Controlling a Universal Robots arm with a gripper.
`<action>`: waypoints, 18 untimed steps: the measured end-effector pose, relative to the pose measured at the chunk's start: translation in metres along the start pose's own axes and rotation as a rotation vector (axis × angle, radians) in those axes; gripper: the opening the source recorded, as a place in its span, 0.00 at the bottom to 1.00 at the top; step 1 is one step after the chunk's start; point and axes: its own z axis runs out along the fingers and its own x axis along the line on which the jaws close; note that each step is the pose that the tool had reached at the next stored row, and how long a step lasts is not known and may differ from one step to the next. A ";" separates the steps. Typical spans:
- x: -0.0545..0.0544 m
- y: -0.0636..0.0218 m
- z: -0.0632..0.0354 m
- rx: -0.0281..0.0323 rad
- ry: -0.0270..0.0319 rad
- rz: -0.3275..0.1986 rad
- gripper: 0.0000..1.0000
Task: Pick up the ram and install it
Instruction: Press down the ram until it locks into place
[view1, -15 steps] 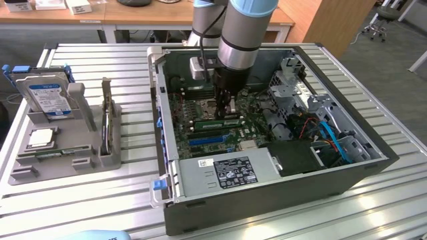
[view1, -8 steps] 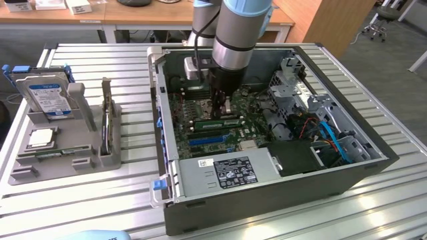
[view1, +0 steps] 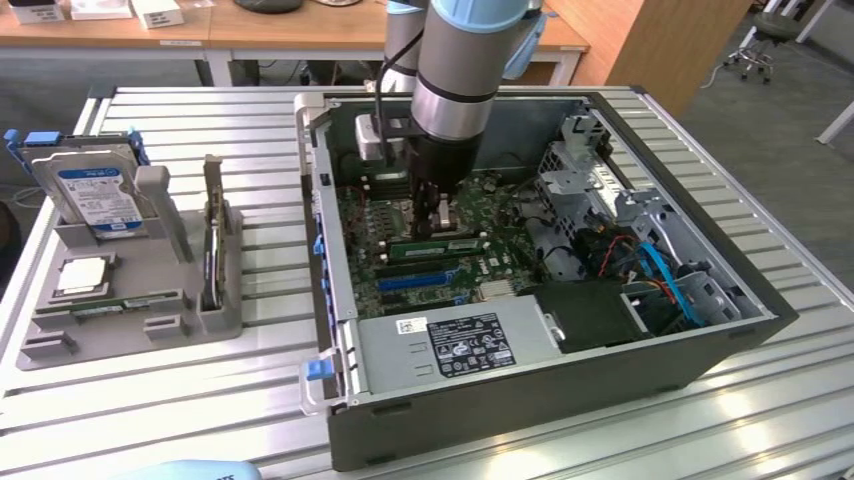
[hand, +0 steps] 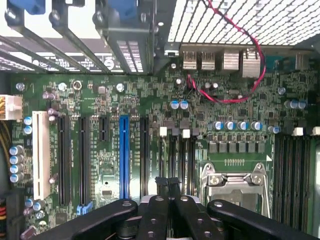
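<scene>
**One green stick directly under the shut pincer**

One ram (view1: 430, 243) lies inside the open computer case (view1: 694, 345), around the centre of the exterior frame; its long axis runs across the frame, tilted slightly up to the right, parallel to the blue slot (view1: 414, 281) lower down; it seems to stand edge-up along a slot on the motherboard (view1: 497, 215), though how deeply it sits I cannot tell; the gripper (view1: 430, 215) hangs immediately above it in the frame, so close that contact cannot be ruled out; in the wrist view the gripper (hand: 167, 183) has its tips pressed together with no board visible between them; I judge it grips nothing.
</scene>
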 end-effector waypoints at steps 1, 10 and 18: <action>0.000 0.0000 0.0000 -0.0001 0.0000 0.000 0.10; 0.002 0.0001 -0.0001 -0.0001 0.0004 0.000 0.10; 0.003 0.0000 0.0016 -0.0001 0.0003 0.000 0.10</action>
